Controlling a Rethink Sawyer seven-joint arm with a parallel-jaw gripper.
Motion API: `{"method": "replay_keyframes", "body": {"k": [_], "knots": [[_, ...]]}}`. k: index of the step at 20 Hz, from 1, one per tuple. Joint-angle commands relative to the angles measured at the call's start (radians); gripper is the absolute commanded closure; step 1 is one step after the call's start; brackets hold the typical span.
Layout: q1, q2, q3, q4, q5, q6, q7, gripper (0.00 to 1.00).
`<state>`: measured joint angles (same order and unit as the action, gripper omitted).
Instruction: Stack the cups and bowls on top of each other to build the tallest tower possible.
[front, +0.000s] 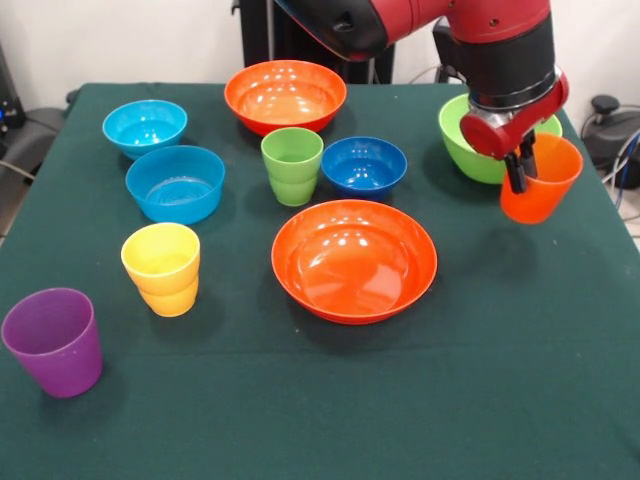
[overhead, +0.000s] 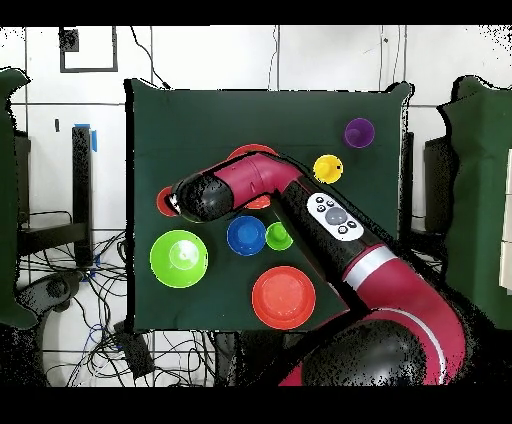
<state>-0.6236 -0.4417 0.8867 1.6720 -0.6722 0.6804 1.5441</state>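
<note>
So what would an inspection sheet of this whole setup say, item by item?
Surface: table under a dark green cloth.
Job's things: nothing stacked yet. Purple cup, yellow cup and green cup stand upright and apart. Two orange bowls, lime bowl, dark blue bowl and two light blue bowls sit singly, open side up.
Clutter: nothing seen.
Claw: claw pinches the orange cup by its rim, lifted beside the lime bowl.
Cables: a tangle on the floor beside the table.
Surroundings: white wall, dark equipment at the table's edges.
</note>
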Motion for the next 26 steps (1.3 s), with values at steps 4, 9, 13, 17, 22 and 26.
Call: {"method": "replay_keyframes", "body": {"k": [4,9,13,17,22,26], "knots": [[-0.010,-0.013,0.036,-0.043,-0.006,0.098,-0.240,1.00],[-0.027,-0.002,0.083,-0.056,-0.025,0.051,-0.277,1.00],[-0.035,0.001,0.099,-0.058,-0.037,0.040,-0.272,1.00],[-0.038,-0.005,0.104,-0.063,-0.047,0.049,-0.274,1.00],[-0.023,-0.029,0.083,-0.084,-0.082,0.069,-0.281,1.00],[-0.014,-0.040,0.071,-0.103,-0.106,0.086,-0.298,1.00]]}}
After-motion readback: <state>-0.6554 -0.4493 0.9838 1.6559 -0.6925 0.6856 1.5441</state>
